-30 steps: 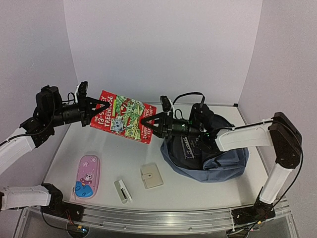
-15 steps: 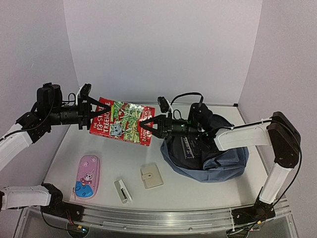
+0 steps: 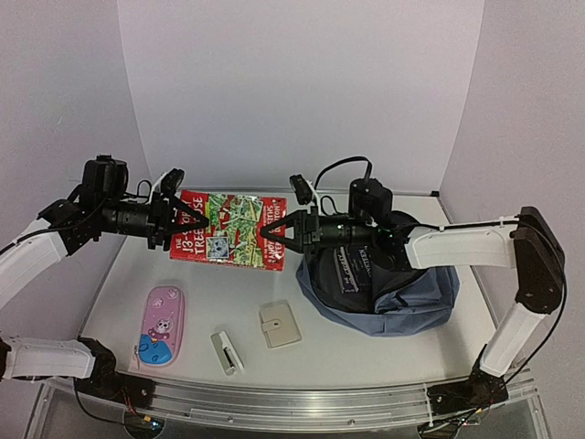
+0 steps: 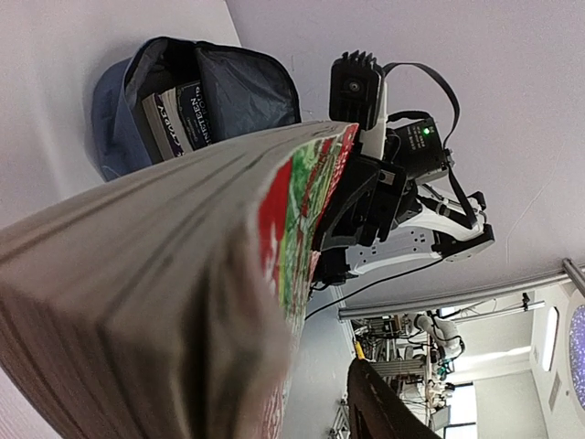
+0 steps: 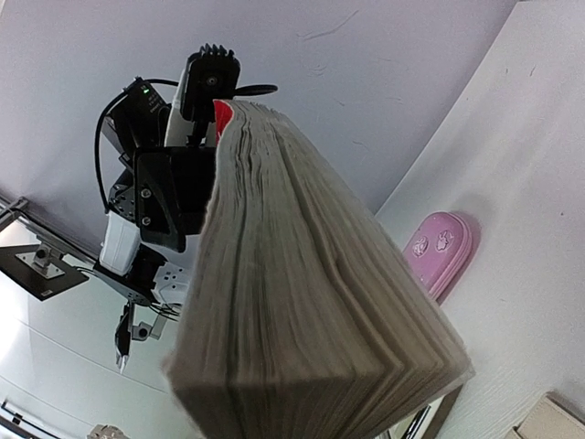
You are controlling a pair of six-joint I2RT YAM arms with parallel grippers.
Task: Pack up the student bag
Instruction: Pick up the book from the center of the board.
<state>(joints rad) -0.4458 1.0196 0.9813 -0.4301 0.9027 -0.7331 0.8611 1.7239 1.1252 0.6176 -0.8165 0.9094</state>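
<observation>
A thick red and green paperback book (image 3: 228,229) hangs in the air between both arms, over the left half of the table. My right gripper (image 3: 271,230) is shut on its right edge. My left gripper (image 3: 187,219) straddles the left edge with its jaws open. In the left wrist view one dark finger (image 4: 384,407) stands apart from the cover (image 4: 302,210). The student bag (image 3: 402,297), slate-blue, lies at the right under the right arm. Its mouth is open and a dark book (image 3: 352,267) sits inside. The book's page block (image 5: 302,302) fills the right wrist view.
A pink pencil case (image 3: 162,325) lies near the front left. A beige wallet-like pouch (image 3: 279,325) and a small white item (image 3: 227,352) lie to the left of the bag, toward the front. White walls close in the back and both sides.
My right gripper has shut on the book's right edge and my left jaws have opened around its left edge. The book has tipped more level and sunk a little.
</observation>
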